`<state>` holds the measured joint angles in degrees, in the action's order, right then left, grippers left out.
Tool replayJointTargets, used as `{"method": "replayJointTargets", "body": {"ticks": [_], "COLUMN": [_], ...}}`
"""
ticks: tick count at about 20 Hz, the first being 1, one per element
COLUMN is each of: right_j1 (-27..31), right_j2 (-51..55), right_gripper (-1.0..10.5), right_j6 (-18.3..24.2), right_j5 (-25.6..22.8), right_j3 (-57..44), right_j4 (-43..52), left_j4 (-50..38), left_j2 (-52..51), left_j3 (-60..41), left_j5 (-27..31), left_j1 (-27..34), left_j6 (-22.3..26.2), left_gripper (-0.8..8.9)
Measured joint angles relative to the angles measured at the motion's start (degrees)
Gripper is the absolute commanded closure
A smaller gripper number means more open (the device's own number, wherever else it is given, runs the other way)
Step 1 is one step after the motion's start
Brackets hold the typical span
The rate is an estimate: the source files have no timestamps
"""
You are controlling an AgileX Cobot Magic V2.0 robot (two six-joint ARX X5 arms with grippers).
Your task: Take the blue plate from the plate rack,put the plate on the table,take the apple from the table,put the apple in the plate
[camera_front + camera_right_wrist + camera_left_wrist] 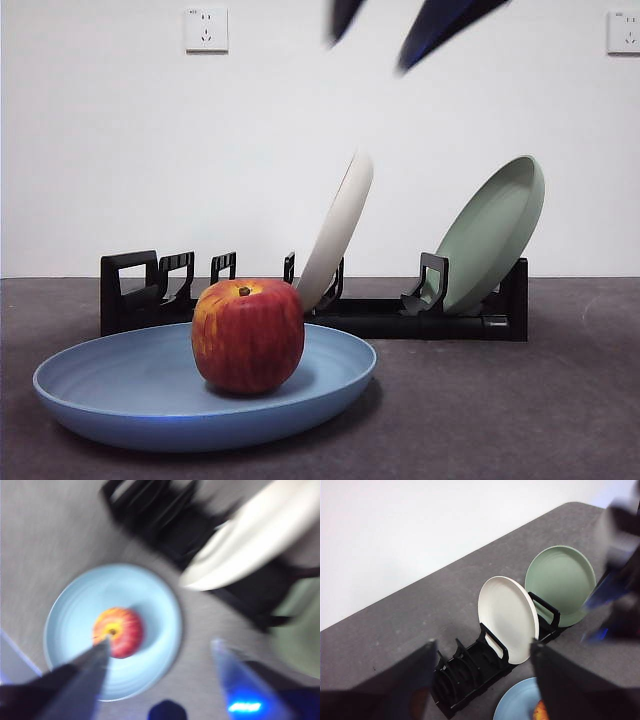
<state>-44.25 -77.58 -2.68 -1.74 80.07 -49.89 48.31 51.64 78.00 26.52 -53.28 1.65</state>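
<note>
**Apple sits in the blue plate, both grippers up and empty**

Dark grey table (500, 420) fills the lower third of the front view, with a white wall (200, 150) behind it and two sockets (206, 29) at the upper corners. Nearest the camera, at lower left of the frame, the blue plate (120, 390) lies flat on the table. The apple (248, 335) stands upright in it, stem up, a little right of the plate's middle. Behind them, across the middle of the frame, runs the rack (140, 290). A cream plate (338, 235) leans in a slot near its centre, and a green plate (492, 232) leans at its right end; the slots at the left end stand bare.

At the top centre of the front view two dark jaw tips (440, 25) hang well above everything, blurred.

From the right wrist, the right gripper (160, 652) hovers high over the plate and apple, jaws wide apart and holding nothing. From the left wrist, the left gripper (482, 655) is likewise spread wide and empty, above the rack and apart from it.
</note>
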Motion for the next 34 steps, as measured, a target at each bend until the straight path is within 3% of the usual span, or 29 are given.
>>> {"method": "replayJointTargets", "body": {"ticks": [4, 9, 15, 17, 29, 32, 34], "right_j1": [2.71, 4.22, 4.85, 4.85, 4.87, 4.87, 4.87], "right_j2": [8.04, 15.28, 25.20, 25.33, 25.22, 25.22, 25.22], "right_gripper": [9.6, 9.6, 9.5, 9.5, 9.5, 9.5, 9.5], "right_j6": [0.87, 2.25, -1.20, -1.62, -2.03, -2.03, -2.03], "right_j5": [0.02, 0.22, 0.00, -0.02, 0.02, 0.02, 0.00], "right_j3": [0.04, -7.87, -28.06, -29.11, -29.09, -29.11, -29.11], "right_j4": [-0.26, 5.38, 18.03, 17.14, 17.35, 17.35, 17.35], "left_j4": [-0.02, -3.08, -20.65, -22.45, -19.65, -17.81, -17.25], "left_j2": [2.58, 2.08, -9.33, -12.28, -10.27, -11.28, -14.91], "left_j3": [0.00, -2.71, -24.59, -29.73, -30.01, -30.01, -30.16], "left_j5": [-1.01, -9.68, -19.78, -20.55, -20.72, -20.50, -20.72], "left_j1": [0.17, 7.63, 18.27, 19.04, 19.06, 19.93, 23.78], "left_j6": [1.38, 2.45, 0.66, -0.22, -2.29, 1.09, 2.93], "left_gripper": [8.22, 8.22, 8.22, 8.17, 8.17, 8.16, 8.16]}}
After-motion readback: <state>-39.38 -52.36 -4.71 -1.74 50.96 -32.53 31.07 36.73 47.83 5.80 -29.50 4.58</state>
